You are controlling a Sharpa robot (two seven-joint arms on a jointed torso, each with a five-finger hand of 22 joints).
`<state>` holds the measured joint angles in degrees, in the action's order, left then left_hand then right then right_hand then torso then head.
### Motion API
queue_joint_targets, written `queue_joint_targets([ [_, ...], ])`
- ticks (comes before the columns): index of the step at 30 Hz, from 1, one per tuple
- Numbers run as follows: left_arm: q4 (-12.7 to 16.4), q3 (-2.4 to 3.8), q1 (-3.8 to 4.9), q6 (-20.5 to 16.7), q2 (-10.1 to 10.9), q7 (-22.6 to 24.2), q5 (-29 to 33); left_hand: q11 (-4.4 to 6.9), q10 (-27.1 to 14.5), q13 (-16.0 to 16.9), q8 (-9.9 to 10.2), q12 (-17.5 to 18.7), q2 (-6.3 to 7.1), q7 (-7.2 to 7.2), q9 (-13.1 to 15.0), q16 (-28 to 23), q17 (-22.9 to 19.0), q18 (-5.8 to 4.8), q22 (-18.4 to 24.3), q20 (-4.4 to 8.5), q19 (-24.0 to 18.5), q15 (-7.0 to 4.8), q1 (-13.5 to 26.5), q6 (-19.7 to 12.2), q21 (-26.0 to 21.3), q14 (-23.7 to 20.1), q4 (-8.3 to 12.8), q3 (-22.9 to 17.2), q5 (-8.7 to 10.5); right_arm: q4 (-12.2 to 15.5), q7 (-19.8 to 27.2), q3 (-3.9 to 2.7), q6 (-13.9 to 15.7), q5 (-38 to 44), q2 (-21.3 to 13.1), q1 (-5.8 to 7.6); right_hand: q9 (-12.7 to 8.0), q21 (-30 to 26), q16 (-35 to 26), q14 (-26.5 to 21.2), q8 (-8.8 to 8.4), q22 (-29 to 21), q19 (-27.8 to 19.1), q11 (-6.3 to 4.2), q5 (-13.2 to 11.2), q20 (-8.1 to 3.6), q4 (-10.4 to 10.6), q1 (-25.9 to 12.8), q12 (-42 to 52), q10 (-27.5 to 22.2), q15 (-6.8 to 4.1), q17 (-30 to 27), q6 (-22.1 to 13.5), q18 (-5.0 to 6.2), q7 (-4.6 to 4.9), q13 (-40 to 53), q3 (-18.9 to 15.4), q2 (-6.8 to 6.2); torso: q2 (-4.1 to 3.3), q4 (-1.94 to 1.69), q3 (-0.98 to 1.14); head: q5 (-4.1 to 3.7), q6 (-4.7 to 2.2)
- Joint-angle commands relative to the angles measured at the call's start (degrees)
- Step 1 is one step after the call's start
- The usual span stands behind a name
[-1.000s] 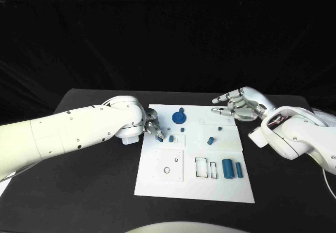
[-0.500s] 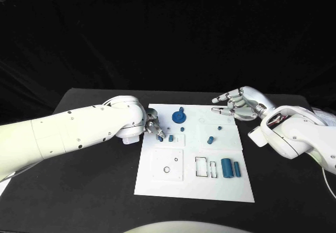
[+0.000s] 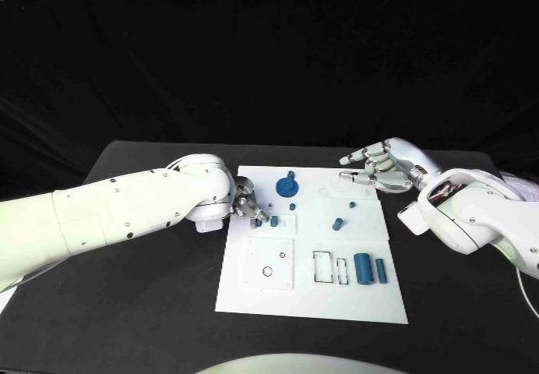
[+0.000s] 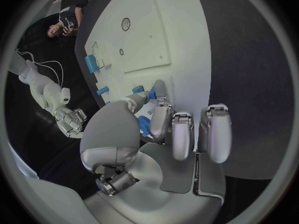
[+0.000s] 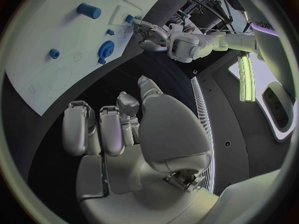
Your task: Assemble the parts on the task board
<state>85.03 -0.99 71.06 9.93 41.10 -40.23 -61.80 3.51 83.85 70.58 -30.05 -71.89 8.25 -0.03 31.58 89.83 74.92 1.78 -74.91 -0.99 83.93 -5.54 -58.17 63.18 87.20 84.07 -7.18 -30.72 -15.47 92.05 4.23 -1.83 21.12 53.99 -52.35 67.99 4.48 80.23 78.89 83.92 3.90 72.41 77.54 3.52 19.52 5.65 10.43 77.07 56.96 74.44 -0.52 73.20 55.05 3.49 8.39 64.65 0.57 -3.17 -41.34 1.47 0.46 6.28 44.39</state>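
A small blue plastic part [image 4: 144, 125] was pinched by the left silver hand [image 3: 247, 206] at the white flat task board's [image 3: 303, 296] left edge; the right silver hand [image 3: 383, 168] was held empty, fingers loosely curled and apart, beyond the far right corner

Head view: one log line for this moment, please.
left hand: pinching small blue part at task board | right hand: open, off board's far corner

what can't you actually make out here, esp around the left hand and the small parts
- Head view: whether the left hand holds a part; its fingers are visible among the small parts, but a grip isn't clear.
- Left wrist view: the small blue part by its fingers is partly covered by them, so its shape and any grip stay unclear.
- Head view: outlines and recesses on the task board are too small to read.
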Motion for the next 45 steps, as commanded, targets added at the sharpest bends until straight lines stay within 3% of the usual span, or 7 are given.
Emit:
queue_joint_targets([
  [1,0.0,-0.22,-0.33,2.5,-0.2,-2.0,0.5,-0.13,-0.2,0.1,0.4,-0.4,0.08,0.31,0.0,0.2,15.1,-0.98,-12.7,0.33,4.5,-0.36,0.8,-0.2,0.4,5.9,-0.4,0.8,-0.09,0.0,0.2,0.00,-0.8,0.3,0.0,-0.05,0.1,-0.2,-0.3,2.5,0.29,-0.1,-0.2,-0.21,0.1,-0.16,0.0,0.5,0.0,0.0,-0.38,0.0,0.4,0.65,0.03,0.0,-0.5,0.09,0.03,0.03,-0.02,0.04,-0.06],
  [15,0.3,-0.16,-0.34,-0.1,0.6,-1.9,-0.1,-0.11,0.0,0.6,0.7,-0.4,1.12,0.26,0.2,0.2,15.1,-1.04,-13.0,0.40,4.6,-0.41,4.3,0.7,0.5,5.9,-5.2,11.2,0.22,0.0,0.3,0.00,-0.7,0.3,0.0,-0.10,0.1,-0.3,-0.3,2.5,0.28,-0.2,-0.2,-0.20,0.2,-0.16,0.0,0.5,0.0,0.0,-0.38,0.0,0.4,0.67,0.03,-0.1,-0.5,0.08,0.03,0.05,-0.07,-0.05,-0.31],
  [24,1.9,0.51,-0.31,-5.7,2.2,0.0,1.2,-0.33,-1.1,-1.2,1.5,1.6,-0.65,0.61,0.3,0.2,15.1,-0.77,-12.2,0.47,4.1,-0.39,3.1,-0.3,-0.4,5.9,-9.2,19.3,2.29,-0.1,0.3,0.00,-0.7,0.3,0.0,-0.26,0.1,-0.3,-0.3,2.5,0.28,-0.2,-0.2,-0.20,0.2,-0.16,0.0,0.5,0.0,0.0,-0.38,0.0,0.4,0.67,0.03,-0.1,-0.5,0.08,0.07,-0.04,-0.05,-0.06,-0.49],
  [33,3.6,1.44,-0.18,-11.3,4.0,3.1,4.6,-0.80,-2.7,-4.0,1.8,4.4,-2.57,1.15,0.5,0.2,15.1,-0.26,-10.9,0.21,3.1,-0.10,4.1,-1.7,-2.1,5.9,-9.6,24.9,6.01,-0.3,0.2,0.01,-0.7,0.2,0.1,-0.37,0.1,-0.3,-0.3,2.5,0.26,-0.2,-0.3,-0.19,0.4,-0.16,0.1,0.4,-0.1,0.0,-0.38,-0.1,0.4,0.68,0.04,-0.1,-0.6,0.08,0.02,0.05,-0.03,-0.16,-0.78],
  [37,4.5,1.68,0.08,-15.7,5.1,7.4,7.1,-1.78,-8.0,-12.6,2.5,13.3,-3.51,2.21,0.5,-0.3,14.3,1.70,-5.0,-0.27,-1.2,0.48,2.2,-4.8,-9.4,5.7,-9.6,27.1,5.65,-0.3,0.2,0.01,-0.6,0.2,0.0,-0.40,0.1,-0.3,-0.3,2.5,0.26,-0.2,-0.3,-0.19,0.4,-0.16,0.1,0.4,-0.1,0.0,-0.38,-0.1,0.4,0.68,0.04,-0.1,-0.6,0.08,0.04,0.01,0.01,-0.32,-0.96],
  [40,5.0,1.76,0.20,-19.6,5.5,12.6,7.8,-3.42,-17.8,-25.2,3.6,26.8,-3.01,4.12,-0.1,-8.3,3.0,5.07,6.6,-1.29,-9.8,1.75,-6.2,-9.5,-24.4,1.5,-7.5,26.9,4.67,-0.4,0.2,0.01,-0.6,0.2,0.0,-0.41,0.1,-0.3,-0.3,2.5,0.26,-0.2,-0.3,-0.19,0.4,-0.16,0.1,0.4,-0.1,0.0,-0.38,-0.1,0.4,0.68,0.04,-0.1,-0.6,0.08,0.01,-0.05,-0.06,-0.54,-1.15],
  [45,4.7,1.49,0.24,-22.4,4.0,22.1,4.3,-6.84,-26.1,-32.0,5.8,35.3,-3.81,7.12,-2.7,-31.6,-21.5,8.40,23.6,-3.64,-21.5,4.13,-21.2,-15.0,-47.5,-10.8,-3.4,20.9,4.60,-0.5,0.3,0.01,-0.5,0.1,0.0,-0.42,0.1,-0.3,-0.3,2.5,0.26,-0.2,-0.3,-0.19,0.4,-0.16,0.1,0.4,-0.1,0.0,-0.38,-0.1,0.4,0.68,0.04,-0.1,-0.6,0.08,-0.01,-0.04,-0.09,-0.79,-1.49],
])
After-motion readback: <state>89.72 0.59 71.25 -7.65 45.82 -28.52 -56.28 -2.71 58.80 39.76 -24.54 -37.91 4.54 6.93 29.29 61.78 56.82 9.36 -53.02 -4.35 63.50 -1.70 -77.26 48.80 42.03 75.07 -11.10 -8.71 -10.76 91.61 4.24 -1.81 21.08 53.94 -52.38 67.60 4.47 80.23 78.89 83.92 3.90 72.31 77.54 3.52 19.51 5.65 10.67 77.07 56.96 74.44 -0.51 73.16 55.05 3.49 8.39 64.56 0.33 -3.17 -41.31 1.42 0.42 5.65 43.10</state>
